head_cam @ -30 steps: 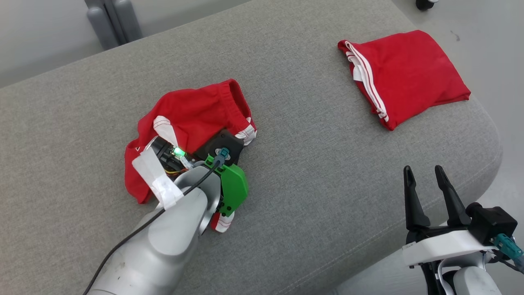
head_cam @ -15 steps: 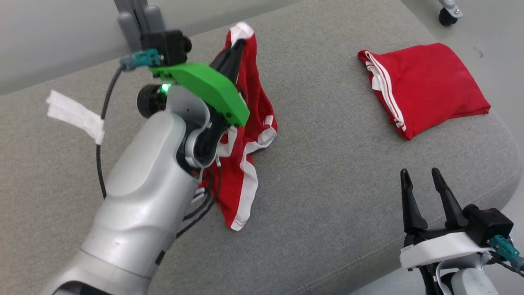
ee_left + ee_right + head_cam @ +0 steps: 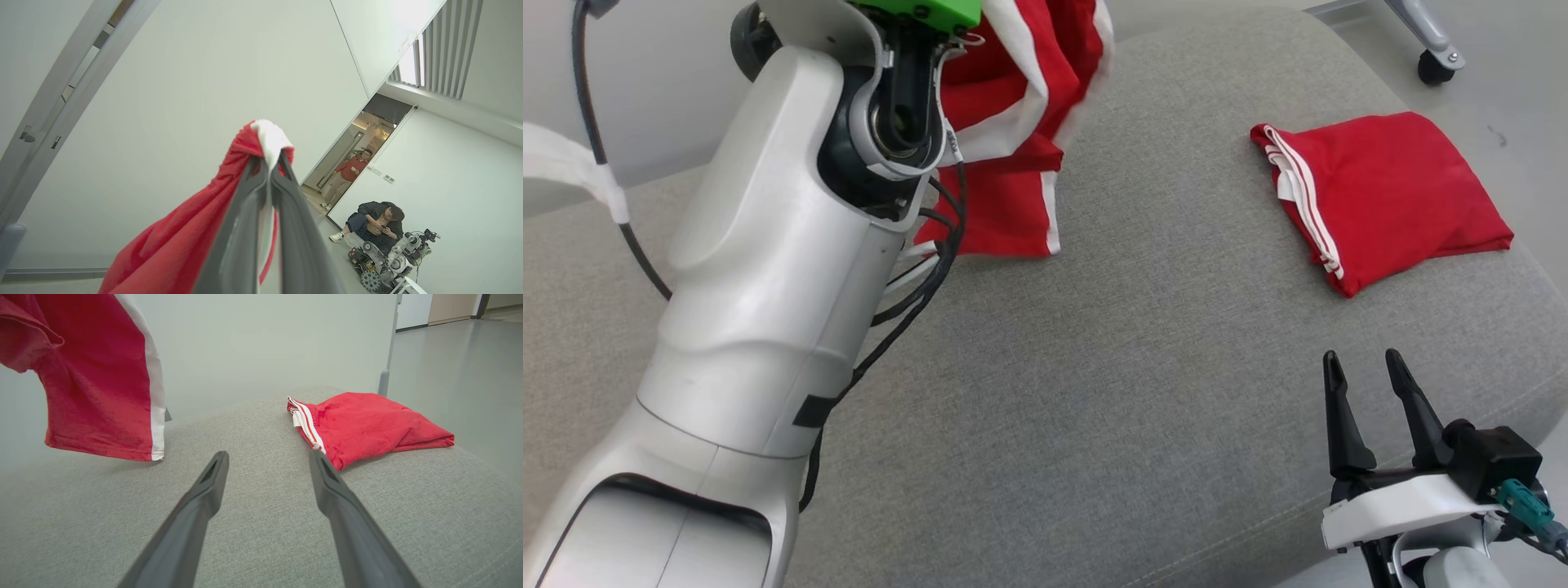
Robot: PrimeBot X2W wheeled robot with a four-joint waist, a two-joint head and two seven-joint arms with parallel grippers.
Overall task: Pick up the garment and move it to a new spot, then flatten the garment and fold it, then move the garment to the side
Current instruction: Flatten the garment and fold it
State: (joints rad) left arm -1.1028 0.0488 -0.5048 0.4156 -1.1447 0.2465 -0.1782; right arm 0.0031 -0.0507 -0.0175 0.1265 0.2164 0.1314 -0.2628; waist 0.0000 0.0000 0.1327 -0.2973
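Observation:
A red garment with white stripes (image 3: 1021,106) hangs in the air above the grey cushion (image 3: 1094,384), clear of its surface in the right wrist view (image 3: 98,379). My left gripper (image 3: 269,161) is shut on a bunched white-and-red edge of the garment (image 3: 261,139), fingers pointing up toward the wall; in the head view its fingertips are past the top edge and only the pale forearm (image 3: 768,269) shows. My right gripper (image 3: 1364,376) stands open and holds nothing near the cushion's front right edge, seen again in the right wrist view (image 3: 267,457).
A second red garment, folded, with white stripes (image 3: 1380,196) lies at the cushion's far right (image 3: 367,424). A castor wheel (image 3: 1433,65) stands on the floor beyond. Two people and a wheeled robot (image 3: 392,253) are far off by a doorway.
My left arm has lifted the garment off the cushion and high up; it now hangs free. The head camera has shifted a little. The right gripper has stayed put.

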